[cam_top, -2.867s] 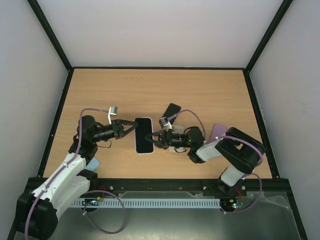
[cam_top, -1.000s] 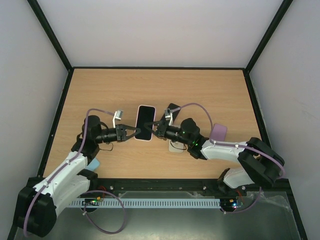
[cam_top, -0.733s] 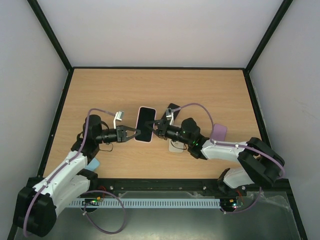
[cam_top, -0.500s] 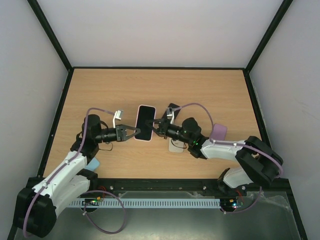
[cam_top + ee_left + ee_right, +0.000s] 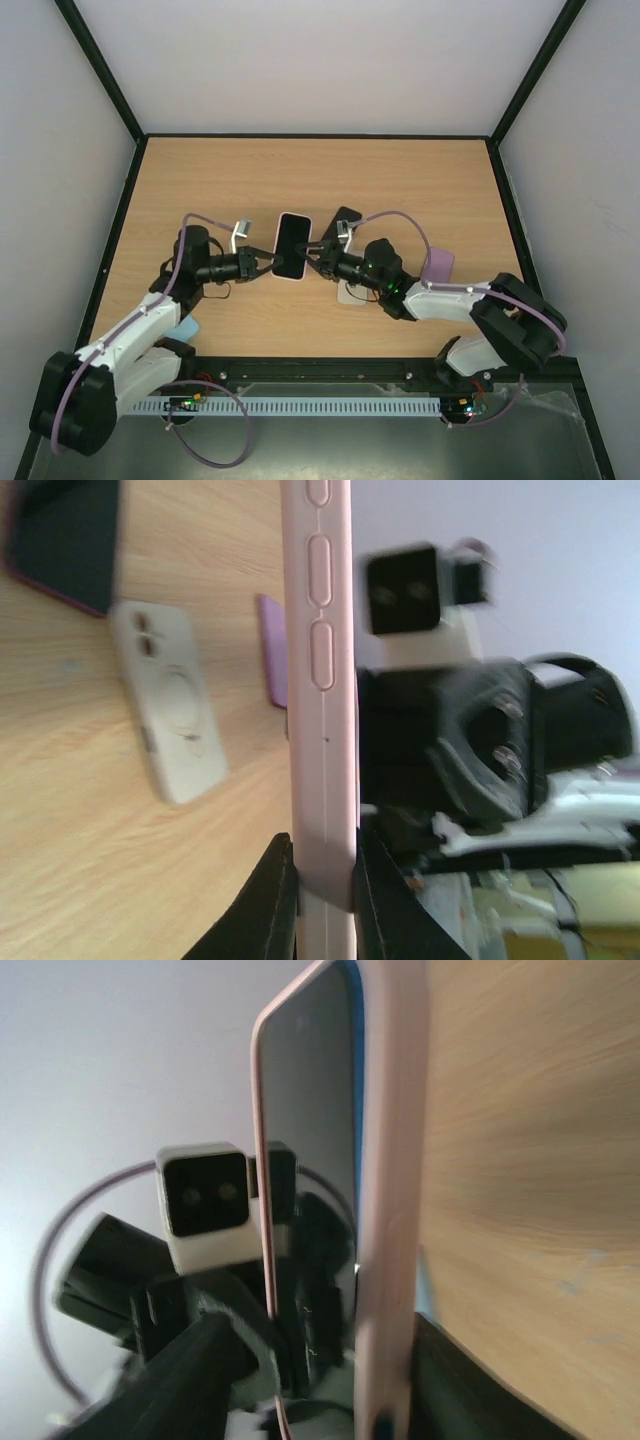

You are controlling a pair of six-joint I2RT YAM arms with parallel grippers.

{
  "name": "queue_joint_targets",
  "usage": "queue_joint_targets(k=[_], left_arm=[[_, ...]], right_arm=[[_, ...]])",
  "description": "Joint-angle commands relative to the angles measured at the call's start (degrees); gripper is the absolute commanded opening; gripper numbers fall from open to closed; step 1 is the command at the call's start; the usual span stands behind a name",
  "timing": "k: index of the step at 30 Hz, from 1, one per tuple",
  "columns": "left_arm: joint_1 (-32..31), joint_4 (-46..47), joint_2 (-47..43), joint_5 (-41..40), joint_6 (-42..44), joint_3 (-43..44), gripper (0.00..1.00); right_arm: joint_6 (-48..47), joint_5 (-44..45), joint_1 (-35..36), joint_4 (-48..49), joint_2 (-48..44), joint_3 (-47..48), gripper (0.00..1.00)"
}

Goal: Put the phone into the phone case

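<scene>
The left pincer (image 5: 266, 262) is pinched narrow on the left long edge of the phone case (image 5: 320, 680). In the left wrist view its two dark fingers (image 5: 275, 900) press against both faces of the pink rim, just below the row of side buttons. The arm reaches in from the left well above the desk (image 5: 400, 170).

The phone (image 5: 290, 246) is held up left of the middle of the desk, between the two pincers, screen up and long axis running away from the arm bases. In the right wrist view the pink rim runs all round the dark screen, so the phone sits inside the case. The case hangs well above the wood.

The right pincer (image 5: 315, 258) meets the opposite long edge of the case. One finger (image 5: 455, 1390) lies against the back of the case and the other is on the screen side. I cannot tell whether they clamp it or only straddle it.

Just right of that pincer, a dark phone (image 5: 345, 218) lies tilted on the desk. A white case (image 5: 165, 715) with a ring on its back lies near it, partly under the right arm. Further right, beside the arm's elbow, is a purple case (image 5: 437, 265).
</scene>
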Motion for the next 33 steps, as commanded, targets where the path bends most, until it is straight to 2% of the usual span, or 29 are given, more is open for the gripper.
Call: queue_joint_targets(k=[1, 6, 12, 16, 20, 25, 33], left_arm=[[4.07, -3.20, 5.98, -7.14, 3.00, 2.78, 0.02], [7.58, -3.34, 13.04, -8.84, 5.44, 4.38, 0.02], [8.69, -3.36, 20.58, -12.13, 8.57, 6.11, 0.02], [8.70, -2.37, 26.66, -12.60, 9.42, 6.65, 0.02], [8.70, -2.31, 31.30, -12.69, 10.62, 7.70, 0.04], [9.10, -6.13, 34.33, -15.53, 12.67, 9.33, 0.15], [9.58, -11.71, 33.37, -20.13, 14.26, 9.45, 0.49]], right_arm=[[-11.17, 6.46, 0.09, -18.59, -5.43, 1.92, 0.54], [-19.46, 17.53, 0.08, -39.80, -8.47, 5.66, 0.72], [-22.81, 31.73, 0.09, -58.87, -8.11, 9.99, 0.93], [-23.19, 38.80, 0.09, -66.75, -5.67, 13.30, 0.98], [-23.53, 39.86, 0.09, -69.21, -2.66, 15.28, 0.99], [-22.92, 39.68, 0.09, -70.72, 2.28, 17.48, 0.98], [-22.88, 39.74, 0.09, -70.57, 6.08, 17.63, 1.00]])
